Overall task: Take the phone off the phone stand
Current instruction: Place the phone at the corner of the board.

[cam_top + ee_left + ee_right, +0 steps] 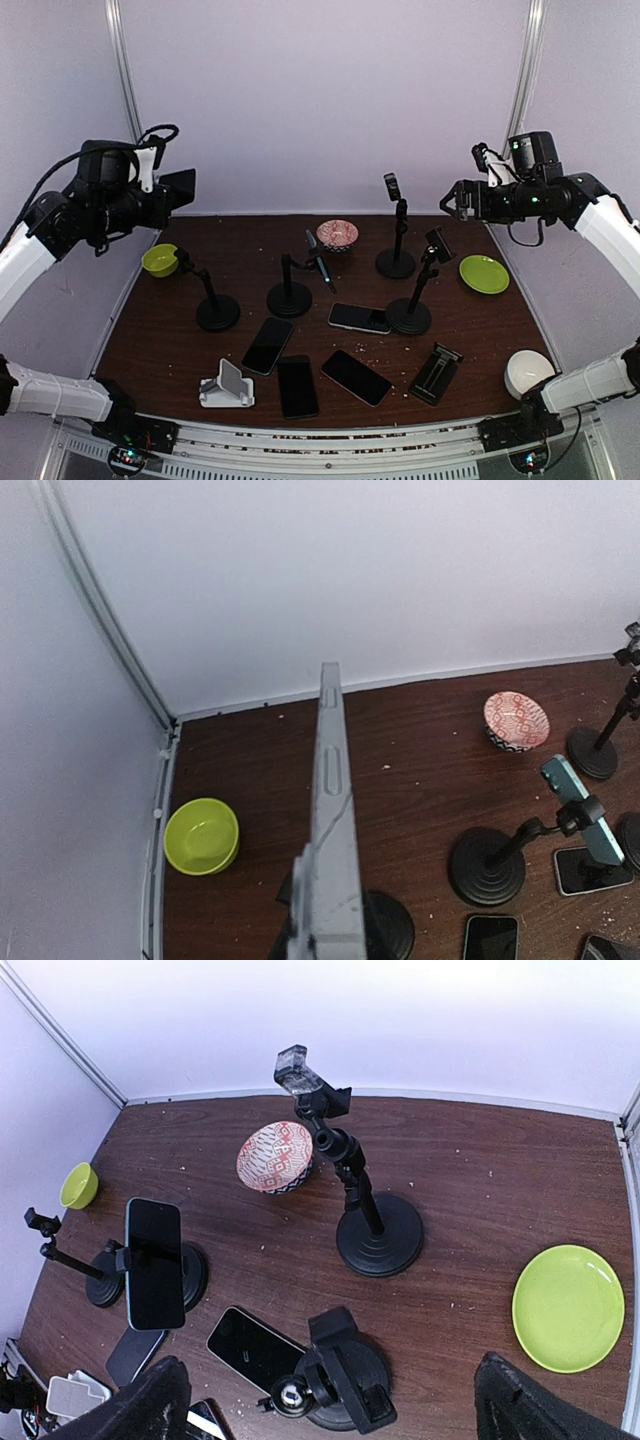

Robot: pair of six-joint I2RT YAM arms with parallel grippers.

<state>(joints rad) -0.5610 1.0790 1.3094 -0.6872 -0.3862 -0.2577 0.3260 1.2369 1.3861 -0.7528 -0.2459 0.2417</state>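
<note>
- Phone [178,188]: clamped edge-on in the left fingers [155,200], which are nearly closed on its thin body. It is held high over the counter's [250,240] far-left corner and touches no stand.
- Left stand [215,305]: its clamp is empty, and it stands just below the raised phone.
- Progress: I judge the removal itself done. What is left, if anything, is laying the phone down on the counter.
- Right fingers [140,1405]: spread fully wide and holding nothing, raised over the counter's right side.
- Second phone [155,1263]: clamped in the middle stand [290,295] and untouched. Whether it is also wanted I cannot tell.
- Yellow bowl [202,835]: at the left edge, empty.
- Patterned bowl [275,1157]: far centre, nothing visible inside.
- Green plate [568,1307]: right side, bare.
- Loose phones [268,345]: several lying flat near the front, in no container.
</note>
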